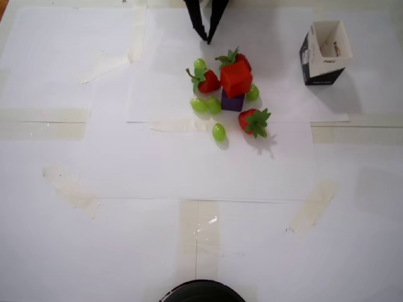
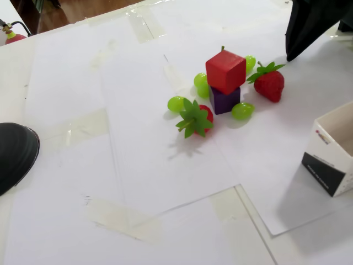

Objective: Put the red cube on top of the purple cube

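The red cube (image 1: 236, 78) sits on top of the purple cube (image 1: 232, 101), so the stacking looks done. In the fixed view the red cube (image 2: 225, 71) is a little turned and hangs over the purple cube (image 2: 224, 100) on one side, but it rests flat.

The gripper (image 1: 208, 34) is at the top edge of the overhead view, apart from the stack and holding nothing. Its two fingers meet at the tips, so I judge it closed.

In the other view, the gripper is at the top right, to one side of the stack, near but not touching. Around the stack lie three strawberries (image 1: 255, 121) and several green grapes (image 1: 218, 132), some touching the purple cube. A paper carton (image 1: 323, 53) stands well apart, to the right in the overhead view.

The step now, in my judgement, is only to draw back. To do it well, the arm should move up and away from the stack, not across it, because the red cube overhangs and a small touch could push it down. The fruits close by also leave little room for a low path.
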